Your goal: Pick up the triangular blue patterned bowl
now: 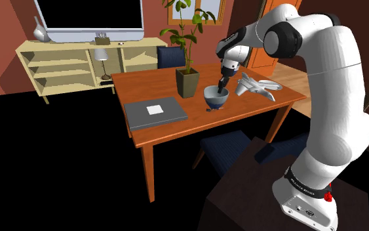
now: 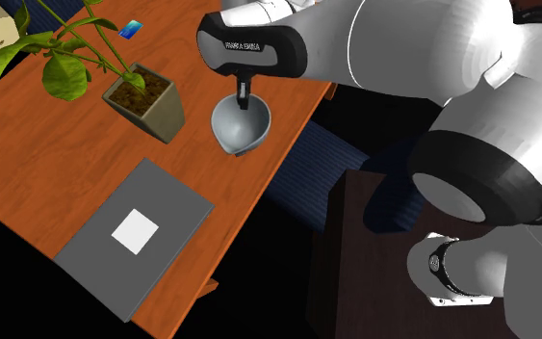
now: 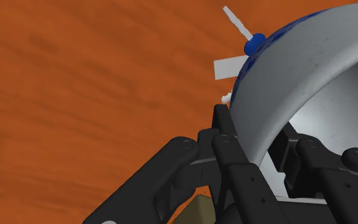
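Blue-patterned bowl (image 3: 298, 76) clamped by its rim wall in my pincer (image 3: 254, 124), one finger inside, one outside. Risk: one-sided hold; bowl could pivot or slip onto desk (image 3: 75, 95).

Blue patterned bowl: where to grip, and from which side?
Pinch the rim wall from above, one finger inside, one outside: the blue patterned bowl stands upright on the table, open upward, thin-walled. The gripper clasps its rim that way.

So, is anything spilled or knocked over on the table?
Nothing looks spilled or knocked over. The bowl is upright on the table, the potted plant stands straight, and the pincer grips the bowl's rim.
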{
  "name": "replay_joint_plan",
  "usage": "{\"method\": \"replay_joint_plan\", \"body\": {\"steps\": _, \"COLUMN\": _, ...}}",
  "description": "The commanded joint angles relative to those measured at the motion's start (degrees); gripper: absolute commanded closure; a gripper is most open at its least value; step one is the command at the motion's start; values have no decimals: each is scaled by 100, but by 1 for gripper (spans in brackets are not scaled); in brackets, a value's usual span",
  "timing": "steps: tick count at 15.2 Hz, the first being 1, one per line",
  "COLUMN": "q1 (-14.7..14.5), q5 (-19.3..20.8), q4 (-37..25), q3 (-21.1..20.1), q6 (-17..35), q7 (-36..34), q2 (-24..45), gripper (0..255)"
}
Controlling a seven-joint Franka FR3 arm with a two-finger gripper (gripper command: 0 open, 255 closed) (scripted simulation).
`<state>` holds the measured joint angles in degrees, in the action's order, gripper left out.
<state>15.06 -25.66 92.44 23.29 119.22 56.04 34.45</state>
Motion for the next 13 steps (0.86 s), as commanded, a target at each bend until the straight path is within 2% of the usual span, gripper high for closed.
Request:
{"method": "replay_joint_plan", "body": {"steps": 1, "q1": -22, "q5": 43, "q4": -16, "q3": 26, "q6": -93, "q7": -41, "q2": -90, "gripper": 255}}
{"method": "replay_joint_plan", "body": {"steps": 13, "q1": -66, "q5": 249, "q4": -279, "q3": 137, "q6": -660, "q7": -236, "q2": -438, "gripper": 255}}
